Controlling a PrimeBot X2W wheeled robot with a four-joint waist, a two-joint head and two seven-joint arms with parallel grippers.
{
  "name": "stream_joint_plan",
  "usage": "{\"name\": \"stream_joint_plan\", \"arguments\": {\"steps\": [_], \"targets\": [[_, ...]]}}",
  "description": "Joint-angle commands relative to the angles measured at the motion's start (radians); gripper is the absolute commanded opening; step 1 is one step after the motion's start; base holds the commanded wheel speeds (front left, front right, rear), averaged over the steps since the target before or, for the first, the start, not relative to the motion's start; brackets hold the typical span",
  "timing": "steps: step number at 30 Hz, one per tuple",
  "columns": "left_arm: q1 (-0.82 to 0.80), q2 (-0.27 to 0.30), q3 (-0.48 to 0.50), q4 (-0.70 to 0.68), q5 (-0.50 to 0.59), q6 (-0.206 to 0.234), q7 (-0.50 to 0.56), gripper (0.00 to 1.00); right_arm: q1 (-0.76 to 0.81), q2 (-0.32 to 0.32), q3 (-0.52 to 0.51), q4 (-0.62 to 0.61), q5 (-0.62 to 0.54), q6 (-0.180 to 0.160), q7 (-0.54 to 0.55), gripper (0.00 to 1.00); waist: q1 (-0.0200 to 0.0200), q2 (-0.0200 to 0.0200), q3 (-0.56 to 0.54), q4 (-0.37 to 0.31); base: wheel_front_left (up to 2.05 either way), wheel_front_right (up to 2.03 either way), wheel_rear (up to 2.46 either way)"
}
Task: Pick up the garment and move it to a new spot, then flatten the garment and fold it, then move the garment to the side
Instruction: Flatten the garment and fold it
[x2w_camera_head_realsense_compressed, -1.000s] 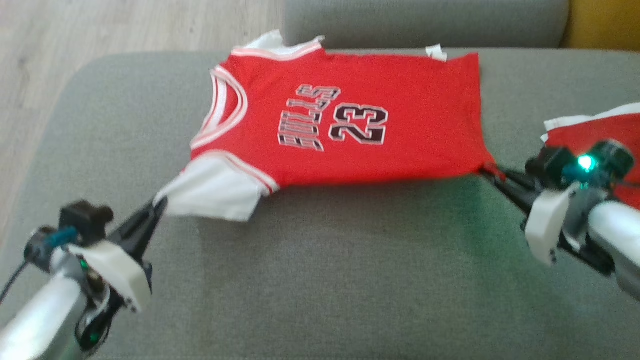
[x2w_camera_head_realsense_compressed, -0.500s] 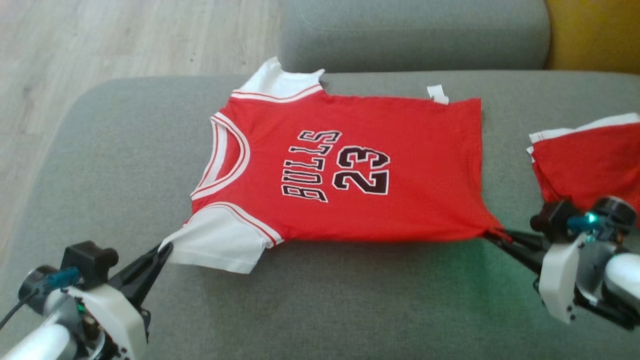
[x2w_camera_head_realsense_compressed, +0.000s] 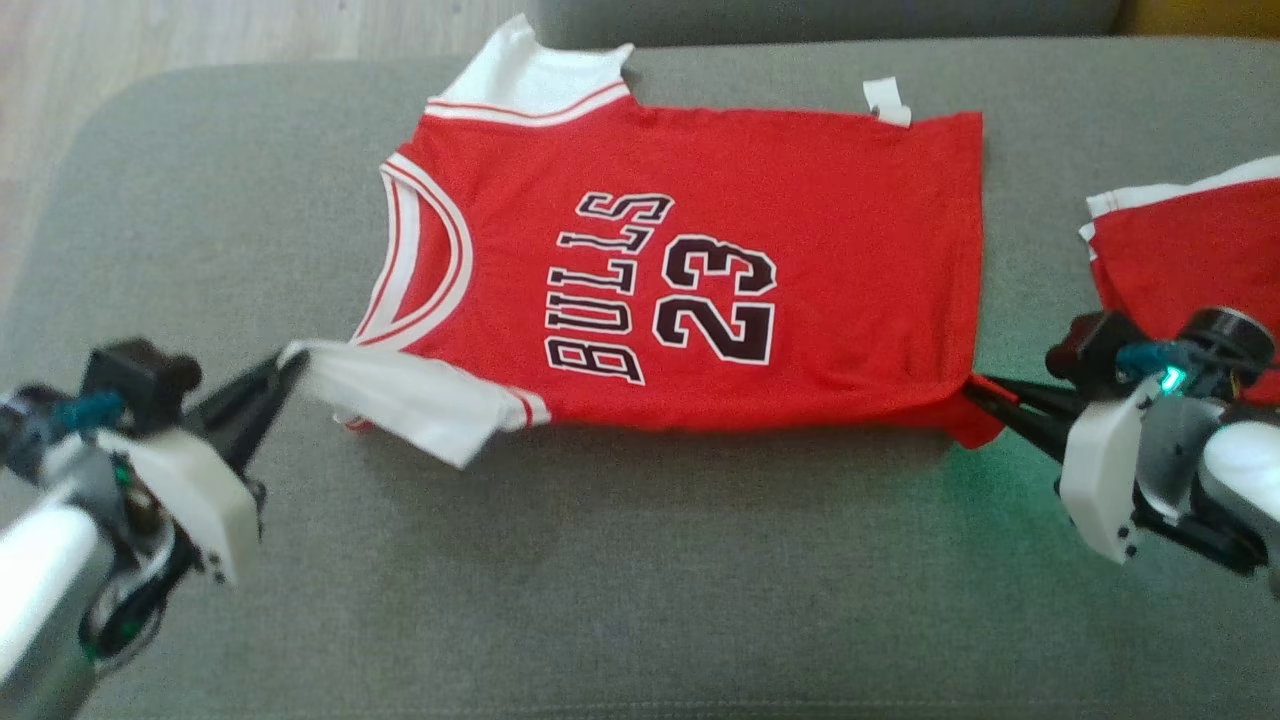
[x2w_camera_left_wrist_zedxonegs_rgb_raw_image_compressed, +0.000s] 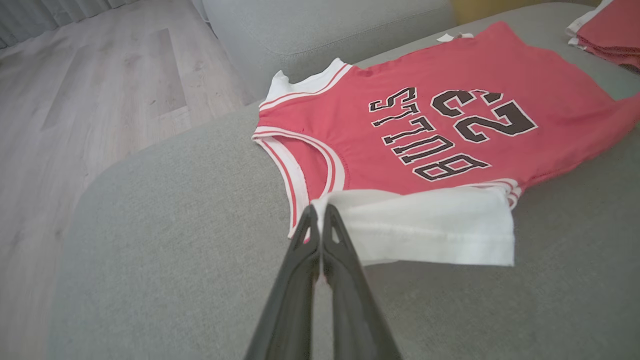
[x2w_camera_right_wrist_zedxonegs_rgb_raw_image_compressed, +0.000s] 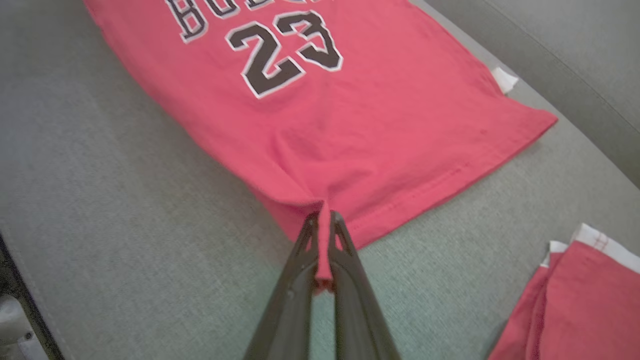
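The red knit jersey (x2w_camera_head_realsense_compressed: 800, 250) lies spread on the grey, coarse-woven sofa cushion (x2w_camera_head_realsense_compressed: 640, 580). The left end effector (x2w_camera_head_realsense_compressed: 292, 362) pinches its white sleeve (x2w_camera_head_realsense_compressed: 410, 395); the right end effector (x2w_camera_head_realsense_compressed: 978, 388) pinches its bunched hem corner (x2w_camera_head_realsense_compressed: 985, 428).

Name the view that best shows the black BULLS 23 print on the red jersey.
Head view: the black BULLS 23 print on the red jersey lies whole, seen from above. Left wrist view has it whole but slanted; right wrist view crops BULLS.

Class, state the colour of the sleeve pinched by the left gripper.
White; the sleeve shows best in the left wrist view.
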Motion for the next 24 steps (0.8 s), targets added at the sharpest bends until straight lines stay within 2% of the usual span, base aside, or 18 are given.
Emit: {"name": "stream_joint_plan", "arguments": {"steps": [1,8,24], "targets": [[-0.095,0.034,0.054,0.012,0.019,-0.012,-0.001,0.00,-0.022,-0.015,-0.015,-0.002,-0.009,-0.001,0.013,0.00,-0.0002,-0.0001,0.027,-0.005,0.00,0.00,0.00],[-0.251,0.012,-0.006,0.157,0.109,-0.045,-0.005,0.00,-0.073,0.006,-0.015,0.023,-0.019,-0.001,0.056,0.00,-0.0002,-0.0001,0.083,-0.026,0.00,0.00,0.00],[-0.482,-0.045,-0.166,0.404,0.139,-0.063,-0.032,0.00,-0.154,0.067,-0.015,0.088,-0.064,-0.001,0.051,0.00,-0.0002,-0.0001,0.166,-0.064,0.00,0.00,0.00]]}}
